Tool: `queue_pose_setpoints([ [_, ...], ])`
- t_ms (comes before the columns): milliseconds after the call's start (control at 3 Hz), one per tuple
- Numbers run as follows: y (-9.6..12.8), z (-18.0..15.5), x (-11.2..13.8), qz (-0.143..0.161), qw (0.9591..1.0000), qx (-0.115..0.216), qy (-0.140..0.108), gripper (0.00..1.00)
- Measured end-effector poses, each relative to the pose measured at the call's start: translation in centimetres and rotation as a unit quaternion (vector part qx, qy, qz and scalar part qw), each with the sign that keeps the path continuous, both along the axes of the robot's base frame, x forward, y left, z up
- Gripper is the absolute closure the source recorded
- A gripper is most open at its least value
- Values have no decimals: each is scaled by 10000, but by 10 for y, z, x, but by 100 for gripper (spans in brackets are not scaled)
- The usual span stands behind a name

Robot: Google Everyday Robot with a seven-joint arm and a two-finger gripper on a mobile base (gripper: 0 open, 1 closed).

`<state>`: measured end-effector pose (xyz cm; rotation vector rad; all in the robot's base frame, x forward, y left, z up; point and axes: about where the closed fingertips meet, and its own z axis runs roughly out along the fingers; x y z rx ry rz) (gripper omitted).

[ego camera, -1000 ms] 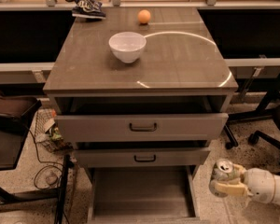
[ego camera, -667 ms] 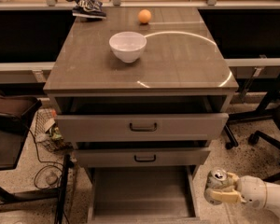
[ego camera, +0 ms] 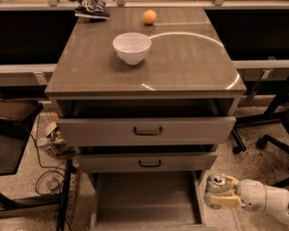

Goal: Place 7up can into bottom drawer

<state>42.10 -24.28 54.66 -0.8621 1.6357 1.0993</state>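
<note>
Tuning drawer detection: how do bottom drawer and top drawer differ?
Pose: bottom drawer pulled far out, floor exposed; top drawer barely open. Front: top drawer shows a dark handle; bottom drawer's is out of frame. Both grey. The hand, right of the bottom drawer, grips the 7up can.

Cream end effector (ego camera: 215,192) beside grey drawer (ego camera: 144,198)
</note>
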Motion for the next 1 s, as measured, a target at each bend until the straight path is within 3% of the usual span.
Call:
queue_pose_setpoints([
  [333, 44, -42, 23, 177, 9998, 77, -75, 100],
  [667, 121, -132, 42, 438, 9984, 362, -50, 100],
  [1000, 154, -172, 46, 568, 9973, 451, -125, 100],
])
